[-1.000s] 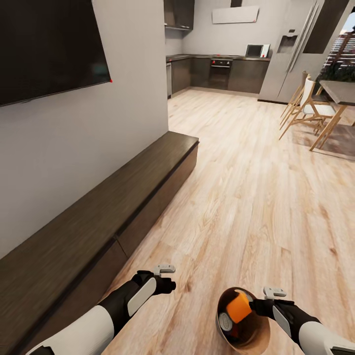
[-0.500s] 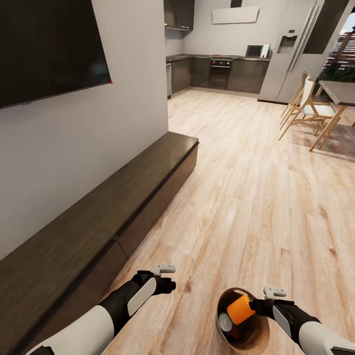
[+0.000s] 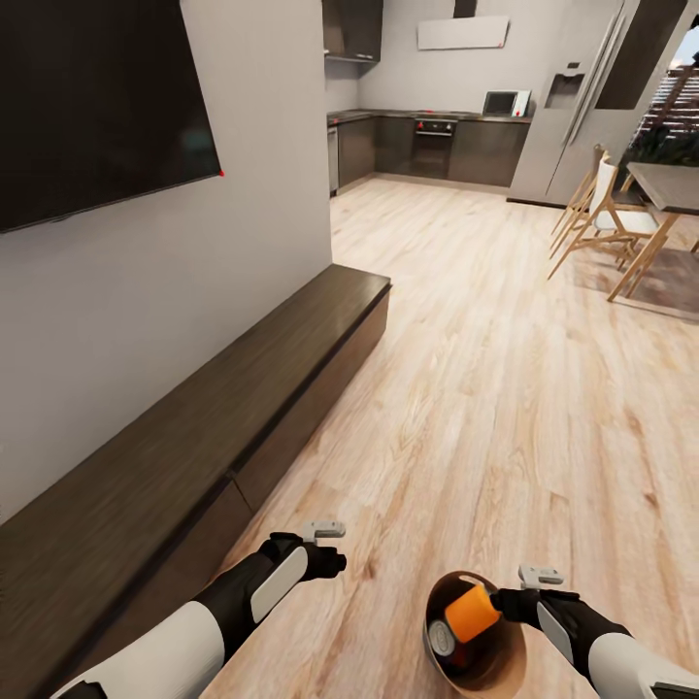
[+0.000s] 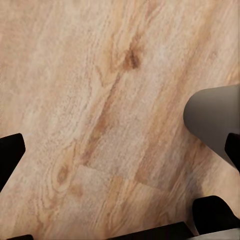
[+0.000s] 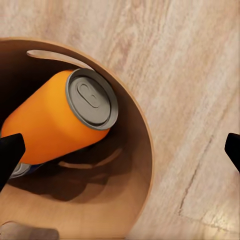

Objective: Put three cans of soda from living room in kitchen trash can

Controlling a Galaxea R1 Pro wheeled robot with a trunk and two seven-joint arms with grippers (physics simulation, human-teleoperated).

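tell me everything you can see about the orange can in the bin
The orange soda can is a smooth bright orange cylinder with a grey top bearing a pull tab. It lies tilted inside the trash can, whose inside is brown, with its top up near the rim by the oval handle hole. It rests on other cans beneath it. The right gripper is at the bin's rim beside it.

The trash can (image 3: 485,670) sits on the floor (image 3: 485,408) just ahead of me, under my right gripper (image 3: 500,602); a soda can (image 3: 469,612) lies tilted inside it, resting on others lower down; my left gripper (image 3: 335,558) hangs over bare floor to its left; the long low bench (image 3: 194,437) runs along the wall on my left, under the TV (image 3: 97,107); the kitchen (image 3: 437,136) lies far ahead, the dining table (image 3: 670,184) and chairs (image 3: 602,209) off to the right.
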